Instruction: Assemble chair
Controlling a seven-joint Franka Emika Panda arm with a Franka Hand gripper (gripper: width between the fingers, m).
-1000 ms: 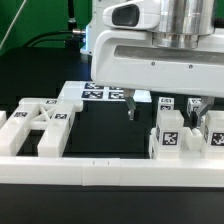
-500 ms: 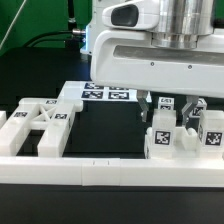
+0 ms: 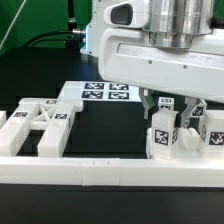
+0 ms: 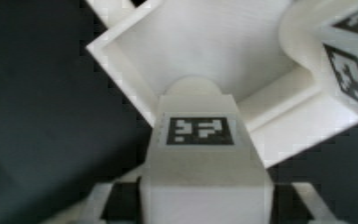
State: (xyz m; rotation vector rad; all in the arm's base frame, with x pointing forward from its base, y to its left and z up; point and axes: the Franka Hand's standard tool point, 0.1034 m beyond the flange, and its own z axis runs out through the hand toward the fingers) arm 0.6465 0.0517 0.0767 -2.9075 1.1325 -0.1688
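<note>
Around one chair piece (image 3: 163,138), the claw (image 3: 164,110) has newly closed.

You are looking at a black table (image 3: 110,135). Far back on the exterior view's left, a green backdrop (image 3: 18,22) is showing.

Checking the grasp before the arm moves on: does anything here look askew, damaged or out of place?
One thing: the tagged chair piece in the gripper is turned slightly, though it stands upright like the neighbouring piece. It looks clamped, so the gripper is probably twisting it. Nothing looks damaged.
</note>
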